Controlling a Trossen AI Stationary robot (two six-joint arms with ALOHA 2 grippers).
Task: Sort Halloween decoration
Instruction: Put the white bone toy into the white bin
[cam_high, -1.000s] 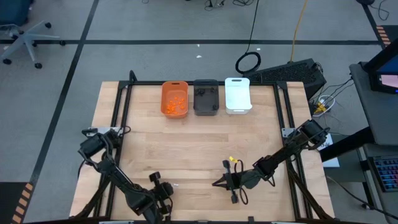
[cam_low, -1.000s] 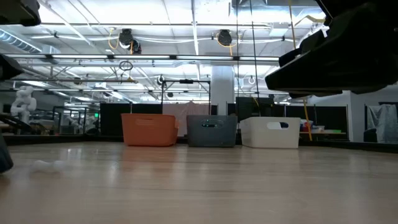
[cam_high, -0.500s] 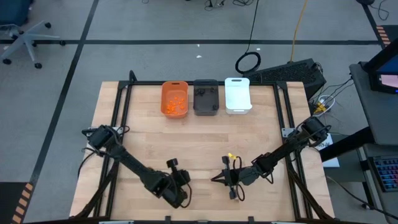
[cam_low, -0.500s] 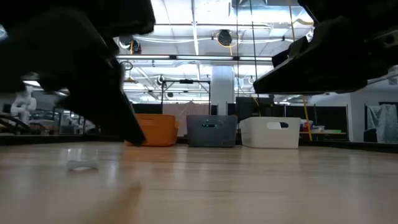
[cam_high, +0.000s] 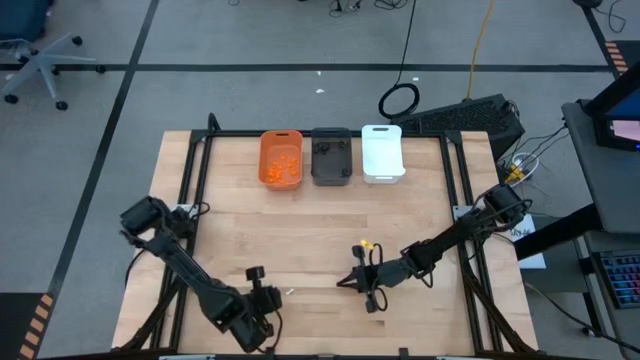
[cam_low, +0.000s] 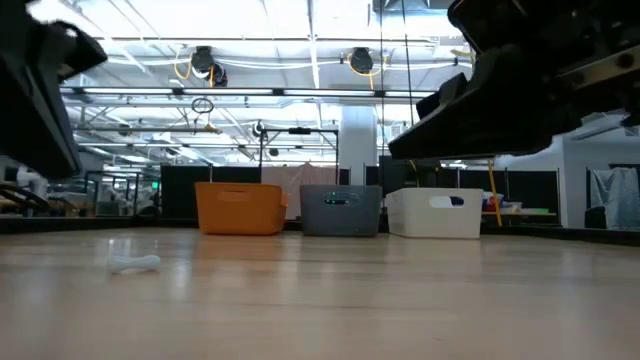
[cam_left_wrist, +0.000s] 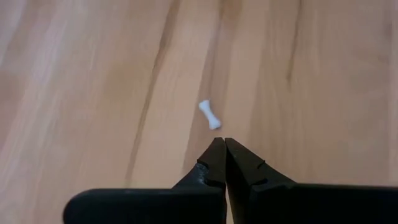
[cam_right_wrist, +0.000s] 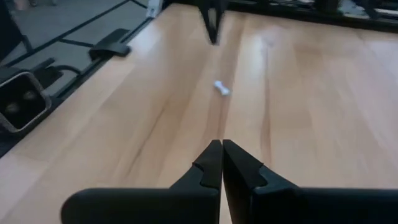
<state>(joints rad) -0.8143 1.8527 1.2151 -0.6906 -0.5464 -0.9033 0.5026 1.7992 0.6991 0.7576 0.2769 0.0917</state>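
One small white stick (cam_left_wrist: 209, 115) of the Halloween decoration lies flat on the wooden table (cam_high: 420, 230), near its front edge; it also shows in the low view (cam_low: 135, 264). My left gripper (cam_left_wrist: 224, 142) hangs shut just short of the stick and above it, touching nothing. My right gripper (cam_right_wrist: 222, 144) is shut and empty. It points almost level at the stick (cam_right_wrist: 221, 88) from the right, some way off. Far back stand an orange bin (cam_high: 281, 158) with orange pieces, a dark grey bin (cam_high: 331, 156) and a white bin (cam_high: 382, 152).
The three bins stand side by side at the table's far edge. A black frame (cam_high: 200, 180) runs along the table's left, right and far sides. The wood between the bins and the grippers lies bare.
My left gripper swung toward the table's right with its fingertips low beside the white stick, then drew back left and rose, rolling at the wrist. The stick has slid a little to the right. My right gripper has crept toward the table's left. Both stayed shut.
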